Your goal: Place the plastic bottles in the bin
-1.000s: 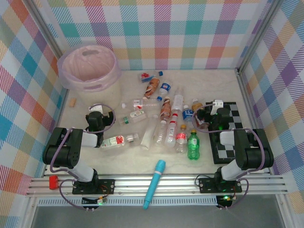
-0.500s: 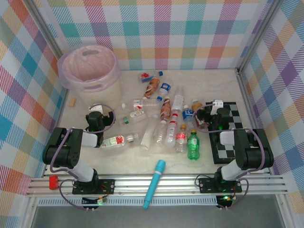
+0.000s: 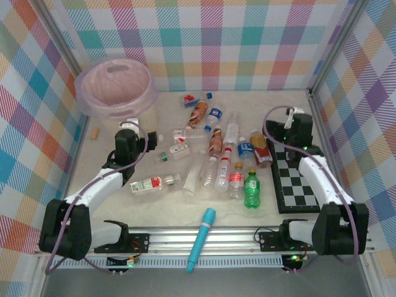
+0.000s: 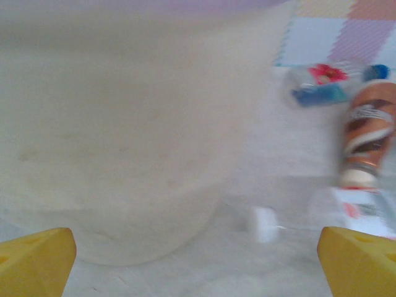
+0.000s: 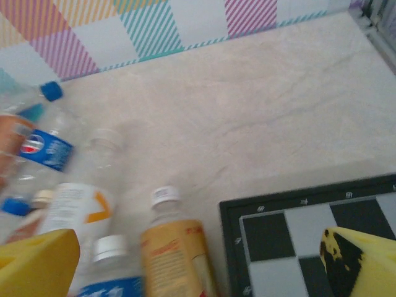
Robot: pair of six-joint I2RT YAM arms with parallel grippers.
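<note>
The bin (image 3: 115, 88), a pale pink round tub, stands at the far left corner. Several plastic bottles lie mid-table, among them a green one (image 3: 251, 189), a brown one (image 3: 198, 111) and a clear red-labelled one (image 3: 151, 183). My left gripper (image 3: 128, 125) is open just in front of the bin, whose wall (image 4: 124, 148) looms close between its yellow fingertips (image 4: 34, 260); a brown bottle (image 4: 368, 133) lies to its right. My right gripper (image 3: 289, 117) is open and empty over the far end of the board, beside a yellow-labelled bottle (image 5: 176, 247).
A black-and-white chequered board (image 3: 300, 179) lies at the right. A long teal cylinder (image 3: 202, 238) rests at the near edge. A small tan block (image 3: 94, 132) sits by the left wall. Checked walls enclose the table on three sides.
Both arms have unfolded and raised their grippers. The bottles have not moved.
</note>
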